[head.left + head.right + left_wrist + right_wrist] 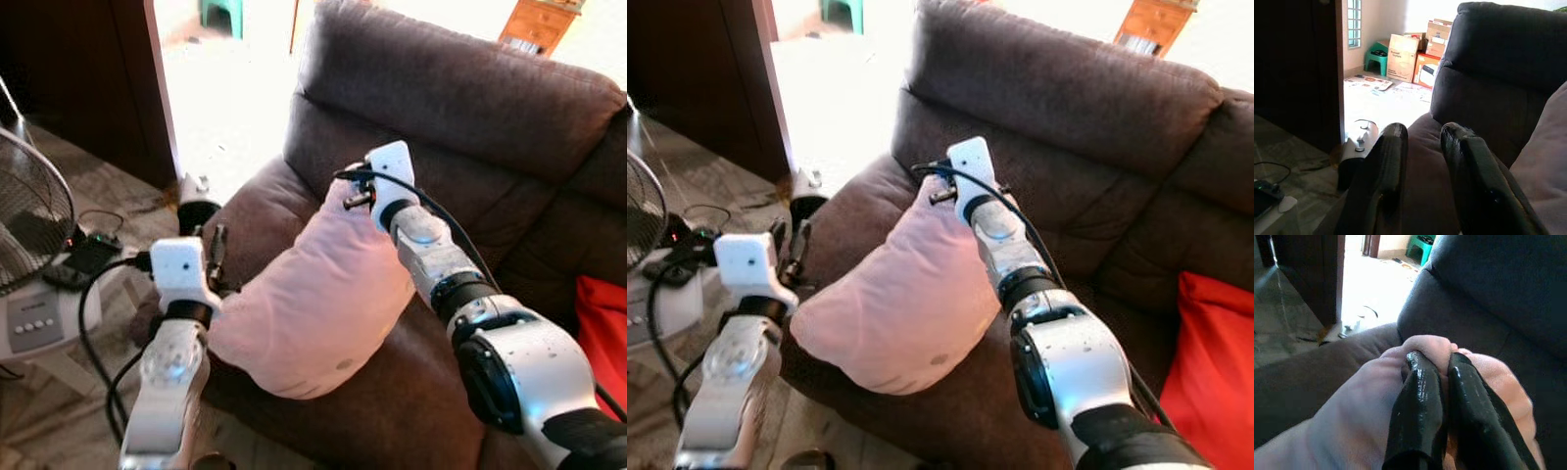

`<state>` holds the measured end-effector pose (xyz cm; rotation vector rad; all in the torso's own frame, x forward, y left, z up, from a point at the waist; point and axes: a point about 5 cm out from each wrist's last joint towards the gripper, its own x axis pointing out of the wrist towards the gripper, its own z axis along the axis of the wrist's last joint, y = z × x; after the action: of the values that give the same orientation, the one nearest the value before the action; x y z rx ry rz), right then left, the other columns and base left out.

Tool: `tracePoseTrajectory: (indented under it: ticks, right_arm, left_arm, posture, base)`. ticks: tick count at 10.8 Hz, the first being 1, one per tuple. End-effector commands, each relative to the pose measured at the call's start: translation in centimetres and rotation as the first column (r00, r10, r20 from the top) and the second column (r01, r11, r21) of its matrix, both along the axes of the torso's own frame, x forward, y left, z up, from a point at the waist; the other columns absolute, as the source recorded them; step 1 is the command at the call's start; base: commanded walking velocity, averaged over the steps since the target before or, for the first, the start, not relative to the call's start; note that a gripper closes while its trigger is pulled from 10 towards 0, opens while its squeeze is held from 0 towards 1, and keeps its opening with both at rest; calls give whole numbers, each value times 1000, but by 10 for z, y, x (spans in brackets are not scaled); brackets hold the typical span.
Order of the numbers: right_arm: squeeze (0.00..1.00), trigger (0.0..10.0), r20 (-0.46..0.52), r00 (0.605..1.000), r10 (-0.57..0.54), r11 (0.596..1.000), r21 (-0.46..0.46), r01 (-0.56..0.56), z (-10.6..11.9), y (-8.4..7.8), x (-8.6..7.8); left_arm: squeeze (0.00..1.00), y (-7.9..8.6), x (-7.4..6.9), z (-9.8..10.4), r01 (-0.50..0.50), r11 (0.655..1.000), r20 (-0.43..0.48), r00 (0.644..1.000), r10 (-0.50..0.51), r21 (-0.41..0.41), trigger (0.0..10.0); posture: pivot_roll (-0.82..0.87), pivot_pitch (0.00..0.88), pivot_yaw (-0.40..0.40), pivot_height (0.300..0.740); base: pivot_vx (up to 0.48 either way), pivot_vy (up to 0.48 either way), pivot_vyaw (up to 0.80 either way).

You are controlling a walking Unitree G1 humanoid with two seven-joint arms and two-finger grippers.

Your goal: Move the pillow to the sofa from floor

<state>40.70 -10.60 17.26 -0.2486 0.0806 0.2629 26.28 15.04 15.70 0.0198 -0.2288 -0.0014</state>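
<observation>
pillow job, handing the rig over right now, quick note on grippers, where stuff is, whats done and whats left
Right gripper: shut on the top corner of the pink pillow, pinching a fold of fabric.
Left gripper: open, holding nothing, beside the pillow's lower end near the sofa arm.
Pillow: off the floor, tilted, leaning over the brown sofa seat, its lower end within the edge.
Done: pillow lifted and brought to the sofa.
Left: push it further onto the seat so it probably won't slide off, then release the right gripper and pull both arms back.
</observation>
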Motion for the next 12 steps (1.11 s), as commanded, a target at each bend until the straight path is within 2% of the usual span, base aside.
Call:
tracePoseTrajectory:
  ticks: [1,3,5,6,7,8,11,12]
  right_arm:
    - [0,10000,-13,999,-40,998,-54,39,1,-9,2]
    - [0,10000,25,993,-114,991,-68,115,18,-18,8]
    - [0,10000,14,997,-75,996,-42,76,15,-10,7]
    - [1000,10000,-2,998,-67,997,-25,67,10,-8,5]
    - [1000,10000,-2,997,-72,997,-38,71,8,-7,5]
    - [0,10000,11,998,-69,996,-47,70,9,-6,5]
    - [0,10000,135,986,-102,995,-1,103,42,-8,12]
    - [1000,10000,145,983,-111,994,-5,113,45,-11,13]
  left_arm:
    - [0,-7,-6,4,14,999,3,1000,-14,35,10000]
    - [0,-1,-18,4,-35,998,-6,999,36,47,10000]
    - [0,1,-22,6,-52,997,-13,999,52,51,10000]
    - [0,1,-23,7,-51,997,-17,998,52,54,10000]
    - [0,1,-24,7,-53,997,-20,998,54,55,10000]
    - [0,1,-24,6,-53,997,-26,998,55,58,10000]
    - [0,-2,-21,7,-38,998,-30,999,39,57,10000]
    - [0,-3,-19,7,-29,998,-32,999,31,56,10000]
  posture:
    - [223,182,-194,740]
    - [240,201,-203,740]
    - [244,221,-198,740]
    - [244,225,-196,740]
    - [244,226,-193,740]
    - [245,224,-192,740]
    - [236,207,-186,740]
    - [238,204,-186,740]
  base:
    - [0,0,0]
    - [0,0,0]
    - [0,0,0]
    - [0,0,0]
    - [0,0,0]
    - [0,0,0]
    - [0,0,0]
    - [0,0,0]
